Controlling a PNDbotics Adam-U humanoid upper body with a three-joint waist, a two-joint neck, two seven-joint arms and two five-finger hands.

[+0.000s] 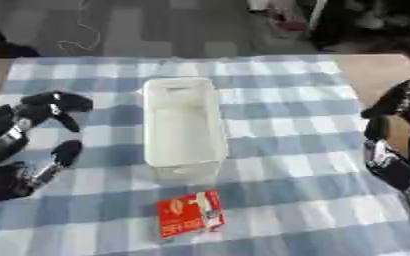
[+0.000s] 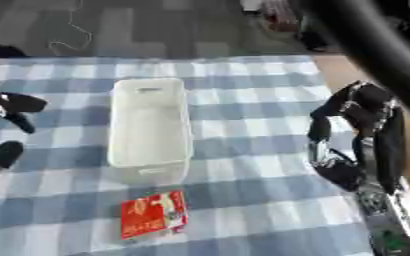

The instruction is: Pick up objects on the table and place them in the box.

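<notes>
a white box (image 1: pixel 183 125) stood lengthwise in the middle of the blue-and-white checked tablecloth (image 1: pixel 296 165), its long axis running away from the robot, which put its open top within reach of either arm. from both views the box looked empty: only pale inner walls and floor showed, with a handle cut-out at the far end. the one object left out on the cloth was a small red packet (image 1: pixel 190 214) with white markings, lying flat and slightly askew just beyond the near end of the box, close to it but not touching. it sat roughly on the centre line, so either hand could have gone for it, and the drop into the box would have been a short move away from the robot. the left hand (image 1: pixel 35 120) hung over the cloth at the left of the box, well apart from the packet, its fingers spread and relaxed with the thumb held off from them, clasping nothing. the right hand (image 2: pixel 353 135) was raised at the right edge of the table, also well clear of both box and packet; its dark fingers appeared to hang loosely downward and empty, though how far they were curled was hard to make out. judged from this layout, the task was barely begun: nothing lay in the box, and the packet waited untouched.
</notes>
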